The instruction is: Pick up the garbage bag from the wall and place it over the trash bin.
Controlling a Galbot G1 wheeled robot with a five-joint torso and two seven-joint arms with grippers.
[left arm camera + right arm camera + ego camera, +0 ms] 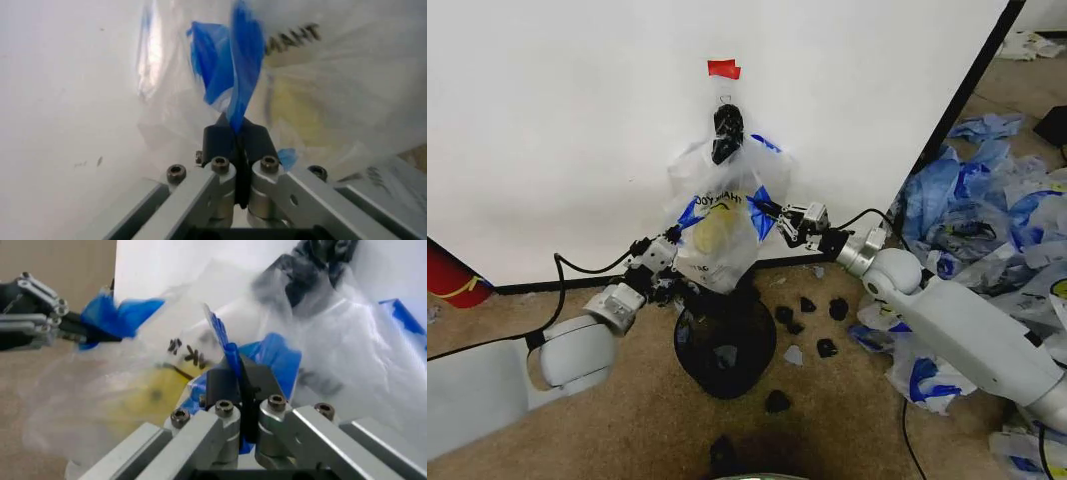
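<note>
- Head view: the garbage bag point(719, 215) hangs long-axis vertical from a small clear hook point(727, 130) on the white wall point(557, 110), its closed bottom pointing down toward the trash bin point(724, 345) on the carpet just below. The left tool point(671, 236) and right tool point(760, 209) grip its opposite sides.
- Left wrist view: left tool point(237, 145) pinched together on a blue bag edge.
- Right wrist view: right tool point(238, 377) likewise clamped on blue plastic; the left tool point(70, 327) holds the far side.
</note>
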